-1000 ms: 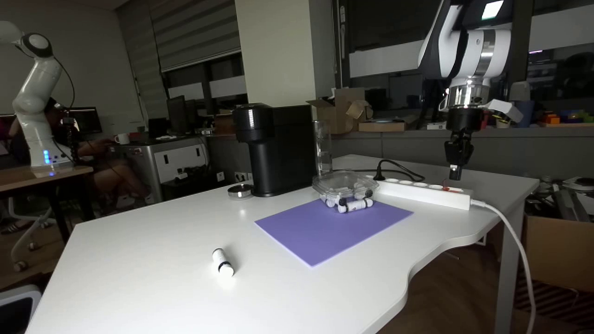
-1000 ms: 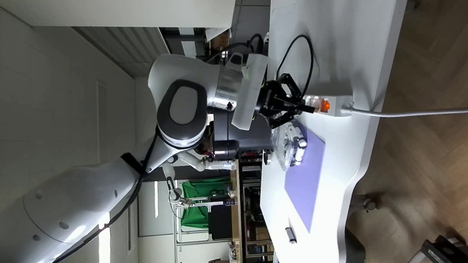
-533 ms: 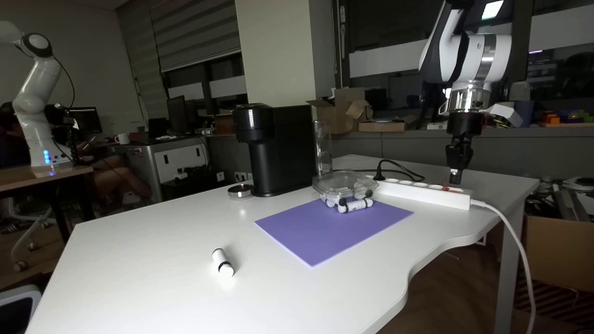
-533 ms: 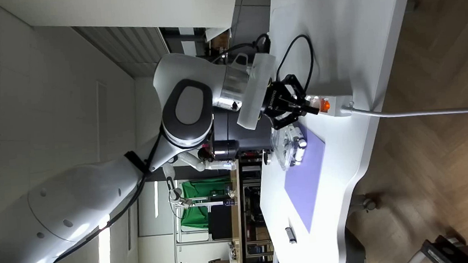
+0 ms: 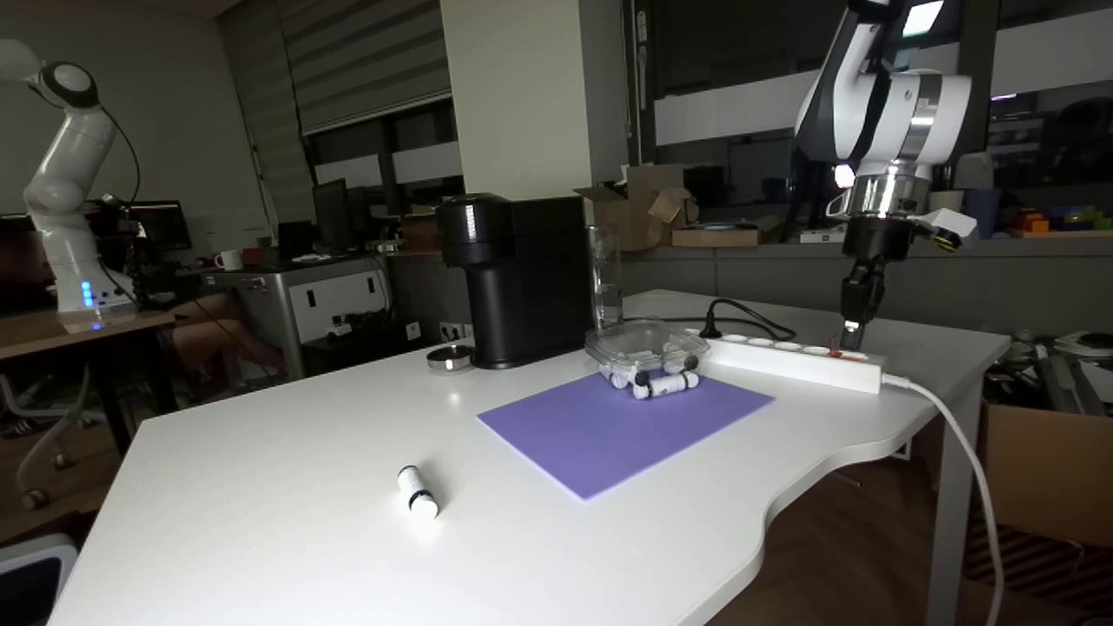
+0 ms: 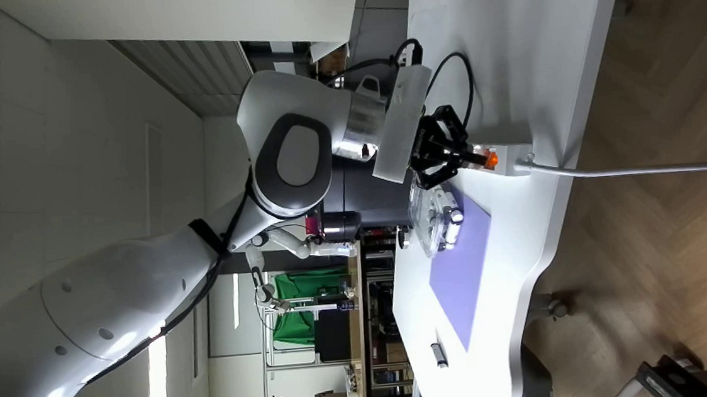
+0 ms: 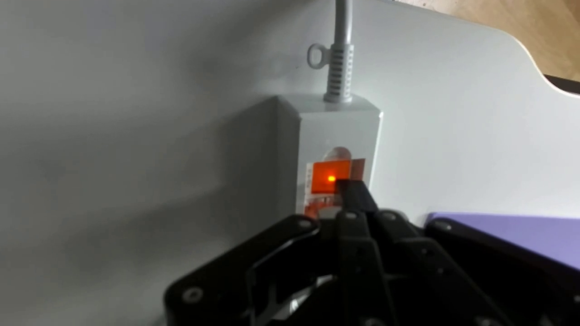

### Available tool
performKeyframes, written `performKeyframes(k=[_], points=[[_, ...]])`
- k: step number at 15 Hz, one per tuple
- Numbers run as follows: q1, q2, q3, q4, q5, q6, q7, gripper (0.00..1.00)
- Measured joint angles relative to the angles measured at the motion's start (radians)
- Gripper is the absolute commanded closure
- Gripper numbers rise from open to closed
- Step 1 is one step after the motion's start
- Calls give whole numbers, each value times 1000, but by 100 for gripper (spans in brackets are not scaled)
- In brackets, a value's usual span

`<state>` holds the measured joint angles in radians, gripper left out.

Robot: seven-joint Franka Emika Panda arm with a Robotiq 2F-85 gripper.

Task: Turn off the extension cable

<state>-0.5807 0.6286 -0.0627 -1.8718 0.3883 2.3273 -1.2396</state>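
Observation:
The extension cable, a long white power strip, lies on the table in both exterior views. Its cord end fills the middle of the wrist view. An orange switch near that end shows a bright lit spot. It also appears orange in an exterior view. My gripper is shut and empty, its fingers together and pointing down. Its fingertips cover the lower right corner of the switch in the wrist view. They are at the strip's top in an exterior view; I cannot tell whether they touch.
A black plug sits in the strip's far end. A clear plastic box with white bottles stands by the strip on a purple mat. A black coffee machine is behind it. The white cord hangs over the table edge.
My gripper has moved down to the strip, its fingertips now at the orange switch. The arm has lowered and tilted slightly. The strip has not moved.

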Motion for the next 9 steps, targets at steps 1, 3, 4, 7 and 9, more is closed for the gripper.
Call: performKeyframes(k=[1,3,4,7,9], points=[[-6,1,6,0,4,-1,-13,100],[-12,6,12,0,5,-2,-28,100],[-14,10,14,0,5,-2,-33,100],[-15,24,16,2,5,-3,-42,100],[-16,24,16,4,4,-3,-43,100]])
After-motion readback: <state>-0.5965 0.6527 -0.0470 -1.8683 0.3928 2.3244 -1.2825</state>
